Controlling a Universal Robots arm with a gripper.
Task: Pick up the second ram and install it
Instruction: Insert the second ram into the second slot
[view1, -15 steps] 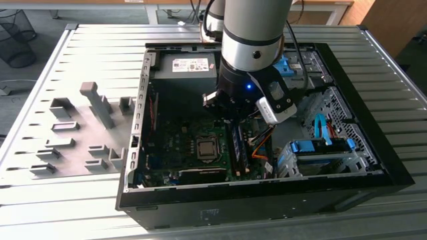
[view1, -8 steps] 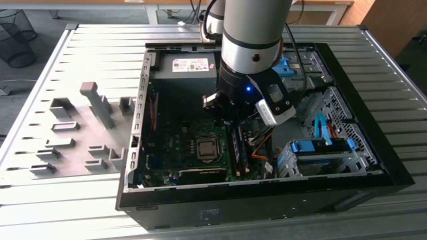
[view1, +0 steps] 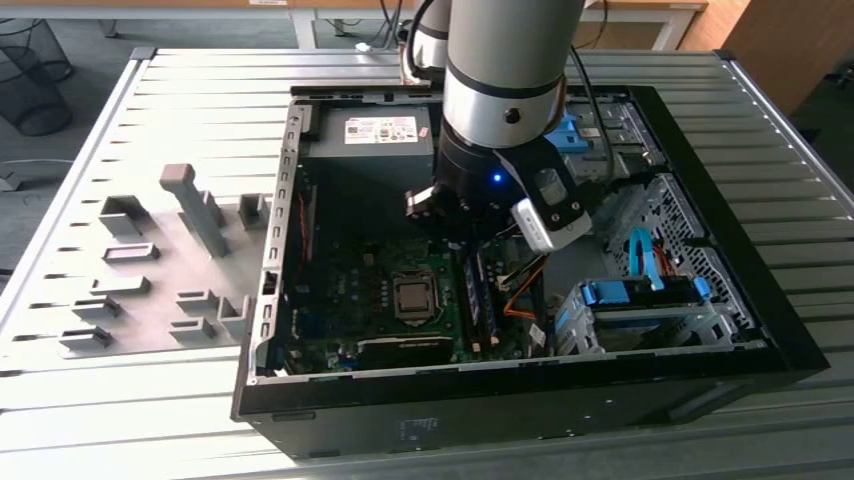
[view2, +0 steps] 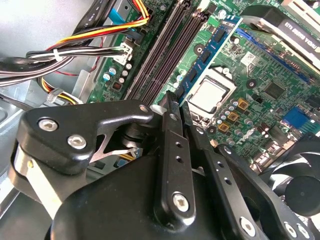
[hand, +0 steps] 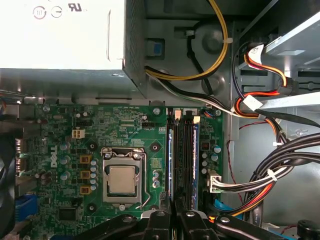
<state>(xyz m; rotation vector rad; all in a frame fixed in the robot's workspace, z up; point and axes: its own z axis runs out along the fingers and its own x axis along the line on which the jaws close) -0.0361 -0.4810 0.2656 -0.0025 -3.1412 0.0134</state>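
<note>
Taking the processor socket (hand: 121, 180) as landmark: just to its right in the first wrist view, the second ram (hand: 171, 165) stands edge-on in the slots (hand: 186, 160), long axis running straight away from the end effector (hand: 172, 220), whose fingers pinch its near end.

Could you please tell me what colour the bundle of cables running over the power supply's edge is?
Yellow cables, clearest in the first wrist view.
</note>
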